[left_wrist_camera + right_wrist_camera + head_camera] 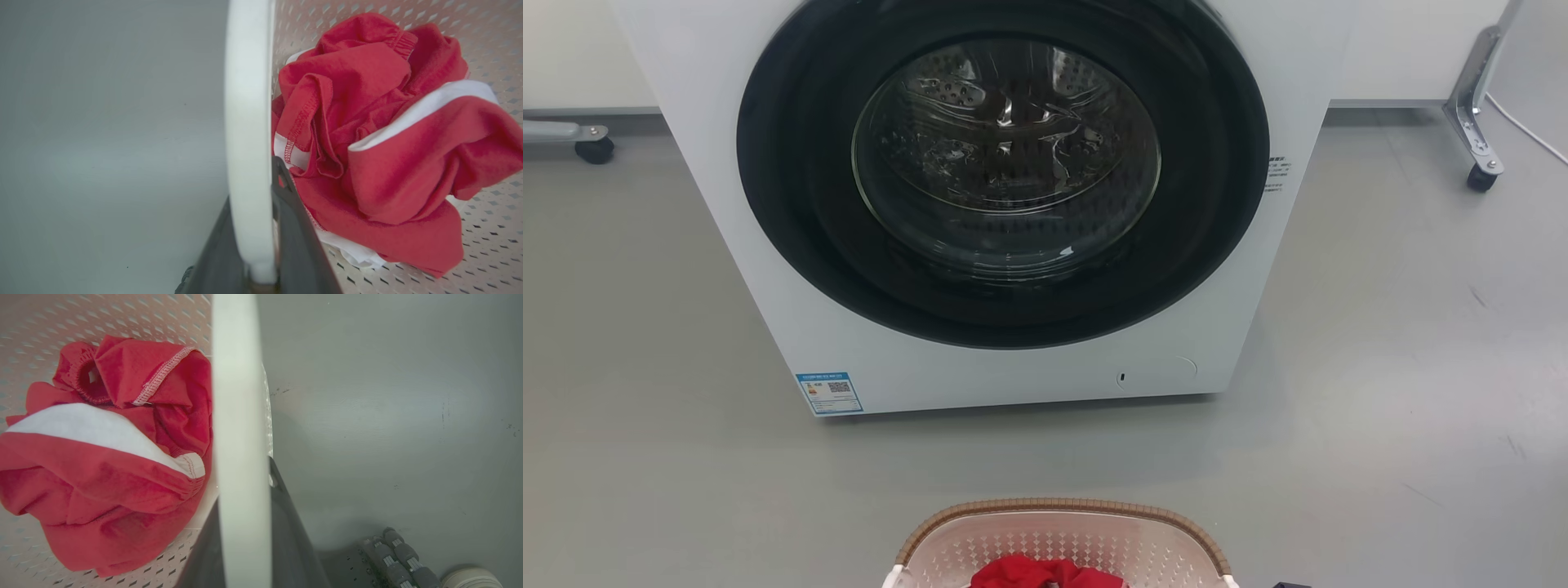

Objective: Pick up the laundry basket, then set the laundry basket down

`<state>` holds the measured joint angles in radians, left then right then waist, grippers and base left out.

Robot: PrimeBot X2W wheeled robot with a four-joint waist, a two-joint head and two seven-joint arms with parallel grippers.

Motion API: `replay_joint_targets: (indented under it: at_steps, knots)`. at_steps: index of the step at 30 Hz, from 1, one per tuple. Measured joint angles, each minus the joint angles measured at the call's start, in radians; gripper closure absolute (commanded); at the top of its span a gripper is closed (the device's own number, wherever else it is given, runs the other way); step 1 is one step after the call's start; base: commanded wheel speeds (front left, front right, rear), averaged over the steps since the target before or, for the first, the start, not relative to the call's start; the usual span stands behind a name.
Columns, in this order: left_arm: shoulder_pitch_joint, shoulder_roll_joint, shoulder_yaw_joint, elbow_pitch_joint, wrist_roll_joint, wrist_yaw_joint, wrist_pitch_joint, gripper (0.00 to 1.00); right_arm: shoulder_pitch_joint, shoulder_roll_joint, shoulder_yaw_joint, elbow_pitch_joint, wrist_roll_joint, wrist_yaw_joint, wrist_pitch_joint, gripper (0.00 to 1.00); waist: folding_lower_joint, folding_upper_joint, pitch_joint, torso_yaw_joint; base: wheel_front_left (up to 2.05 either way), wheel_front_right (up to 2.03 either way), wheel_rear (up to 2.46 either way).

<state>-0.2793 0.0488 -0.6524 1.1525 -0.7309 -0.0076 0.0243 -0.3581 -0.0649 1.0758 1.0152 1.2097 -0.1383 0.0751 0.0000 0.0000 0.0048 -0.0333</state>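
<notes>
Cream plastic laundry basket (pixel 1054 547), tiny holes, brown woven rim (pixel 1066 504), white handles (pixel 247 102), red cloth (pixel 367 122) inside; left hand (pixel 253 179) squeezes one handle, right hand (pixel 245 479) squeezes other.

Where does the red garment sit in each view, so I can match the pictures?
Head view: red garment at bottom centre, inside the laundry basket.
Left wrist view: garment right of centre, beside a white handle.
Right wrist view: garment in the left half, beside the other white handle.
Shared landmark: the basket's perforated wall.
</notes>
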Motion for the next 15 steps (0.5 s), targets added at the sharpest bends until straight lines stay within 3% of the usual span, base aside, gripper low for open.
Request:
replay_joint_targets:
  at_steps: [15]
  knots:
    - [-0.002,0.0,-0.012,0.004,-0.006,0.001,-0.009,1.0,-0.004,0.0,0.028,0.006,0.024,0.0,-0.015,1.0,0.0,0.0,0.016,-0.003,0.0,0.0,0.0]
